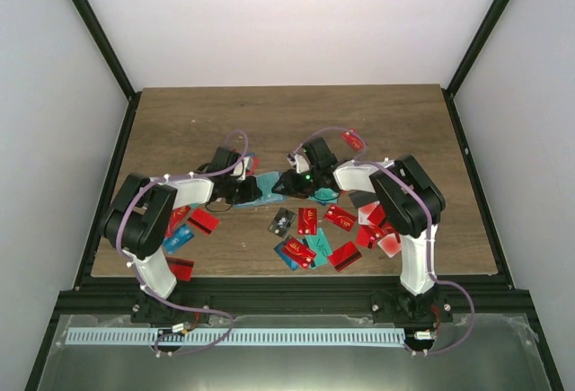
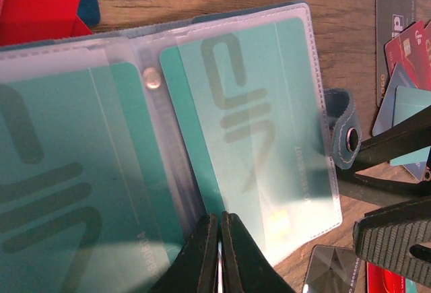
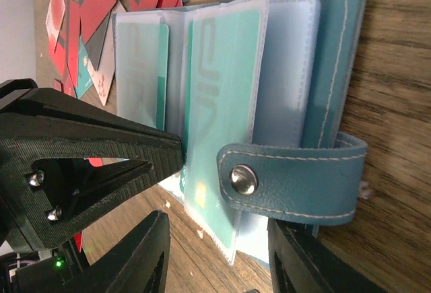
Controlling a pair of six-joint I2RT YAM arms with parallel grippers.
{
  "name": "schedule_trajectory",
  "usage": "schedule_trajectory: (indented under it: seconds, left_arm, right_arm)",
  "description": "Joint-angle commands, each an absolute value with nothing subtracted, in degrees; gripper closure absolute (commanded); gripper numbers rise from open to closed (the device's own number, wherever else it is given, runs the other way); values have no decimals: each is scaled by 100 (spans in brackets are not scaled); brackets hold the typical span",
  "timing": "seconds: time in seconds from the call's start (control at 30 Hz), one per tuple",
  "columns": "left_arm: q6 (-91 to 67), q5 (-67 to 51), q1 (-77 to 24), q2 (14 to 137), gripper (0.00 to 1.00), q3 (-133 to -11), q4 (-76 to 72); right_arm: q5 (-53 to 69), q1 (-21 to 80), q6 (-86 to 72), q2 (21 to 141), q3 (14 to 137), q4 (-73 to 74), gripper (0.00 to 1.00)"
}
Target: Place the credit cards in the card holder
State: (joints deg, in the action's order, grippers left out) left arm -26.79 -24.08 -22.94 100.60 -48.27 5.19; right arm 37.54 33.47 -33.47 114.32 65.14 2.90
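The teal card holder lies open at mid-table between my two grippers. In the left wrist view its clear sleeves hold teal cards. My left gripper is shut, pinching the thin edge of a clear sleeve; in the top view it sits at the holder's left side. My right gripper is open, its fingers straddling the holder's lower edge below the snap strap; in the top view it is at the holder's right side. Loose credit cards, mostly red, some teal, lie nearer the front.
More red cards lie at the front left and one at the back right. A black card lies just in front of the holder. The right gripper's fingers show beside the strap in the left wrist view.
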Motion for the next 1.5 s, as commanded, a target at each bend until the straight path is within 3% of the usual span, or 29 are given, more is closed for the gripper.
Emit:
schedule_trajectory:
  seconds: [0.0,0.77,1.47]
  left_arm:
    - [-2615,-2354,-2356,10187,95,-4840,528]
    - [-2666,-2363,-2428,9916,95,-4835,502]
    - [-2921,-1500,-2201,7567,93,-3765,921]
  right_arm:
    - [3851,3386,-3349,11573,6751,242,58]
    - [3768,3701,-3178,11777,7572,872,59]
    - [3341,4232,-3267,12135,8388,1365,59]
